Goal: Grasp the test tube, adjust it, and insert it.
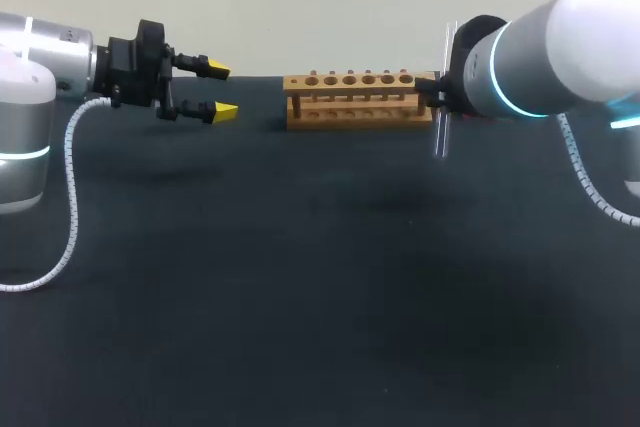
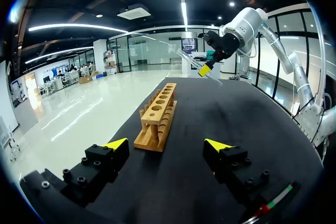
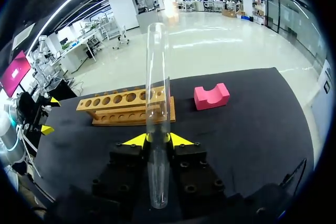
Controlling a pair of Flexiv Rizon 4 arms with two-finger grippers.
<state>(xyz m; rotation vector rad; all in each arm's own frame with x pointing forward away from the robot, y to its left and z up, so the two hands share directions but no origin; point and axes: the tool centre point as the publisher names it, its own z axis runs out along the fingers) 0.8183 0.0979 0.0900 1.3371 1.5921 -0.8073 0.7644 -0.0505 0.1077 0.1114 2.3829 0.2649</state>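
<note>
The black table [image 1: 300, 297] carries a wooden rack [image 1: 352, 99] at the middle of its far edge. The rack's row of holes looks empty. The left gripper [image 1: 218, 90] hangs off the rack's left end near the far edge, its fingers spread wide with nothing in them. The right gripper [image 3: 157, 139] is off the rack's right end, its yellow tips pinched on the test tube [image 3: 157, 77]. A pink block [image 3: 211, 96] lies near one end of the rack. The tube, clear glass, is likely light, stiff, slippery and breakable. It is gripped low on the body and is strongly tilted above the table, so a gentle squeeze seems wise.
</note>
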